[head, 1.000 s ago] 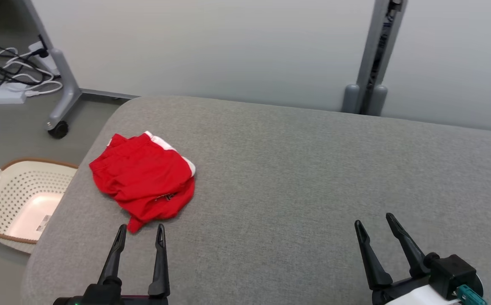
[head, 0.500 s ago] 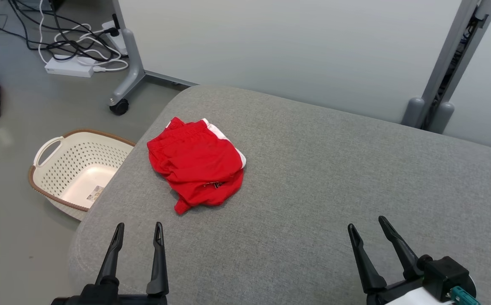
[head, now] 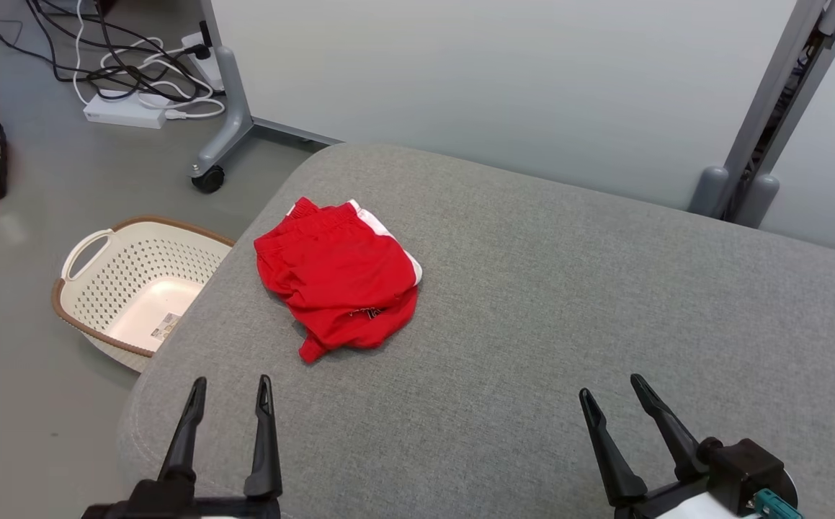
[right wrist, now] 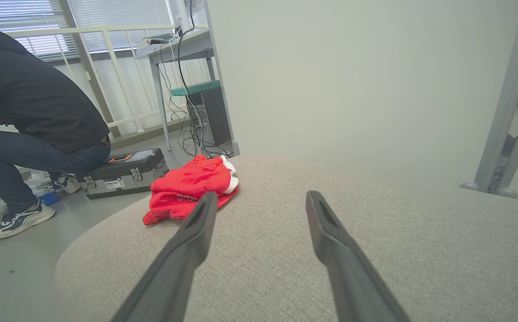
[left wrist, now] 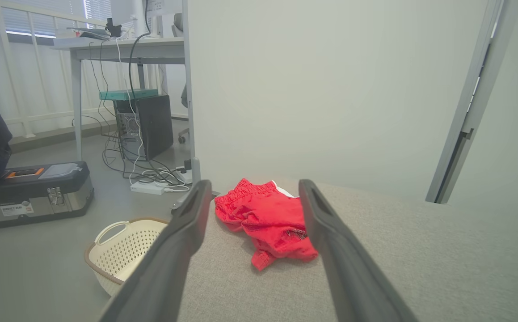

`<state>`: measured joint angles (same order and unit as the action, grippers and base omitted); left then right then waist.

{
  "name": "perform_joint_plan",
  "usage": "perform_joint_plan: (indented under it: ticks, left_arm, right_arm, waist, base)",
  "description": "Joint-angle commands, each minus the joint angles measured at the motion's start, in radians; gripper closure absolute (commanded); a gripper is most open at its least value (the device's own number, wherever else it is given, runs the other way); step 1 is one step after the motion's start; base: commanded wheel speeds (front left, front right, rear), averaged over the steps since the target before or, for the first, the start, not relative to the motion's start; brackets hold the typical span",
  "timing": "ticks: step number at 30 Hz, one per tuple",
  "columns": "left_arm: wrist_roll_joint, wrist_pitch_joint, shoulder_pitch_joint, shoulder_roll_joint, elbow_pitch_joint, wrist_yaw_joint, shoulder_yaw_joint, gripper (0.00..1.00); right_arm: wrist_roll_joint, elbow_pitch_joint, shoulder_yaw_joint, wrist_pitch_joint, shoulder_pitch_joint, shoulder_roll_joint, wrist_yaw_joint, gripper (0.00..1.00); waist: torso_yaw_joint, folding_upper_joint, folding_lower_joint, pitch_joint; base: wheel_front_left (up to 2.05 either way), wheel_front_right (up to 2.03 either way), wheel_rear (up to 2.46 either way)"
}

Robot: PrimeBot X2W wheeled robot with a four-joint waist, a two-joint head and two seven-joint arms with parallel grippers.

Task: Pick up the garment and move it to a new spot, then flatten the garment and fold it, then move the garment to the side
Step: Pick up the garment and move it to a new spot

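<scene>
The crumpled red garment [head: 338, 285] lies at one o'clock from the nearer left gripper [head: 232, 380], seemingly elongated eleven-to-five; its fingers [head: 266, 440], like those of the right gripper [head: 611, 385], gape empty.

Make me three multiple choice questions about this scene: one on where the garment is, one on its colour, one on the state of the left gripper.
1. Where does the garment lie? A on a shelf; B on the grey cushion, near its left edge; C in a drawer.
2. Its main colour? A blue; B green; C red.
3. The left gripper is: A open and empty; B shut on cloth; C shut on a handle.
Key: B, it rests on the cushion; C, the cloth is red with white trim; A, its jaws stand apart, short of the garment.
</scene>
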<state>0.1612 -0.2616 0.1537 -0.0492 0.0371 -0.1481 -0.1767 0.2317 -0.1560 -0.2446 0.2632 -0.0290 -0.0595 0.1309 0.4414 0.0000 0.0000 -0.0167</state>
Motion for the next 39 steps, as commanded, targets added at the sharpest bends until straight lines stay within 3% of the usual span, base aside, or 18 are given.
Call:
perform_joint_plan:
  ticks: [1, 10, 22, 26, 32, 39]
  left_arm:
    - [0.008, -0.004, -0.028, -0.003, -0.004, -0.003, 0.010, 0.00]
    - [0.046, -0.004, -0.130, -0.003, -0.039, -0.004, 0.036, 0.00]
    - [0.175, -0.003, -0.424, -0.003, -0.197, 0.054, 0.107, 0.00]
    - [0.195, -0.003, -0.554, -0.003, -0.349, 0.098, 0.128, 0.00]
    - [0.192, 0.014, -0.715, -0.008, -0.557, 0.111, 0.136, 0.00]
    - [0.205, 0.145, -0.902, -0.012, -0.812, 0.070, 0.127, 0.00]
  right_arm:
    - [0.008, -0.004, -0.004, 0.002, 0.013, -0.009, 0.000, 0.00]
    - [0.005, -0.001, -0.013, 0.002, 0.041, -0.039, 0.000, 0.00]
    - [-0.004, 0.012, -0.039, 0.002, 0.146, -0.136, 0.000, 0.00]
    - [-0.006, 0.017, -0.044, 0.003, 0.183, -0.166, 0.000, 0.00]
    - [-0.010, 0.022, -0.043, 0.002, 0.208, -0.187, 0.000, 0.00]
    - [-0.013, 0.029, -0.051, 0.002, 0.235, -0.206, 0.000, 0.00]
  waist:
    - [-0.009, 0.0000, 0.0000, 0.010]
    - [-0.038, 0.0000, 0.0000, 0.069]
    - [-0.084, 0.0000, 0.0000, 0.256]
    - [-0.103, 0.0000, 0.0000, 0.309]
    - [-0.120, 0.0000, 0.0000, 0.347]
    - [-0.134, 0.0000, 0.0000, 0.394]
  base:
    - [0.00, 0.00, 0.00]
    - [0.00, 0.00, 0.00]
    - [0.00, 0.00, 0.00]
    - [0.00, 0.00, 0.00]
    - [0.00, 0.00, 0.00]
    - [0.00, 0.00, 0.00]
